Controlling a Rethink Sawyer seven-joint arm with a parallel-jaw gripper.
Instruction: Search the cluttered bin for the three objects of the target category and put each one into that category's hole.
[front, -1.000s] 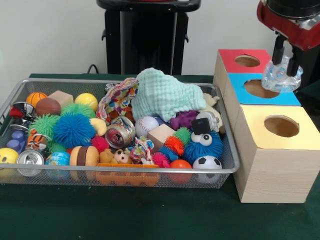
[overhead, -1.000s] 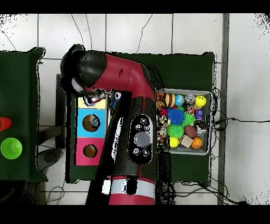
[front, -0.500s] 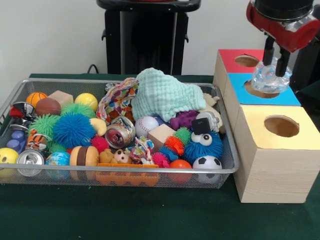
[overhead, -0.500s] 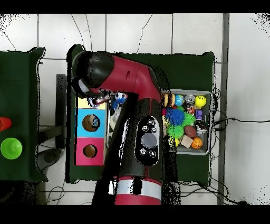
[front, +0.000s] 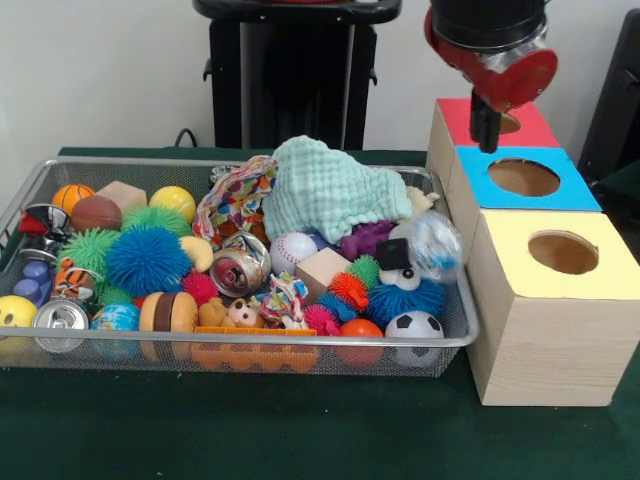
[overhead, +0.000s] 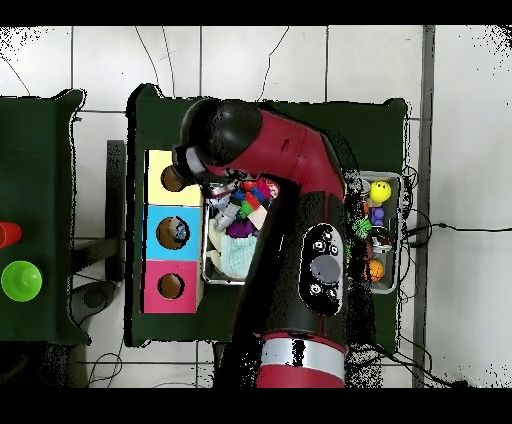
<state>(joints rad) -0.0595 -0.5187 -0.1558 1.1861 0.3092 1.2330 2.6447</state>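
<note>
Clear plastic piece (front: 436, 245) at the bin's (front: 250, 341) 3 o'clock edge, outside every hole.
Tool (front: 487, 125) up at 1 o'clock by the red-topped box (front: 455, 115), carrying nothing; clenched. One deposit visible in the blue-topped box, so apparently two placements left to do.

A pale wall (front: 100, 70) stands behind the green table (front: 230, 430); the floor (overhead: 250, 60) is white tile with dark cables (overhead: 445, 227).

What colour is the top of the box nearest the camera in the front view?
Yellow top with a round hole; clearest in the front view.
</note>
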